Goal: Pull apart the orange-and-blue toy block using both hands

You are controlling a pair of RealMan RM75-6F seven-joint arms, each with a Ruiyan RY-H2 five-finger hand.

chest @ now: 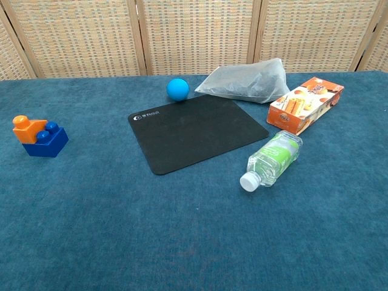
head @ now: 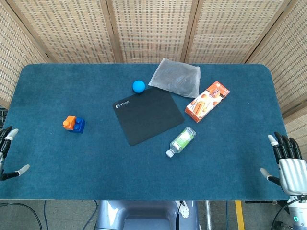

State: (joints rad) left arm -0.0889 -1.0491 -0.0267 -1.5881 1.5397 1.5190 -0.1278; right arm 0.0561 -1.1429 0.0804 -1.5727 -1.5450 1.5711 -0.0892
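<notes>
The orange-and-blue toy block (head: pixel 74 123) sits on the left part of the blue table cover (head: pixel 57 167), about midway between the near and far edges, with bare cloth all round it. The chest view shows how it is built: the small orange piece is pressed onto the far-left studs of the larger blue piece, so it overhangs slightly and leaves two blue studs bare. That offset probably gives each hand its own piece to grip when pulling.

To its right, near the middle of the table, lies a black mouse pad (head: pixel 147 116), turned at an angle. A blue ball (head: pixel 138 86) rests just at the pad's far edge. A grey plastic bag (head: pixel 175 77) lies further right and far, and an orange snack box (head: pixel 207 101) lies beside it, its near end close to the bag. A clear bottle with a green label (head: pixel 182 141) lies on its side off the pad's near-right corner, cap toward the near edge. None of these crowds the block.

The left hand (head: pixel 8 153) shows only partly at the near-left frame edge, fingers spread, holding nothing, nearer the block than the other. The right hand (head: pixel 287 165) waits beyond the near-right edge of the table, fingers extended and apart, empty, well away from the block. Neither hand touches anything; the pull has not yet begun.
</notes>
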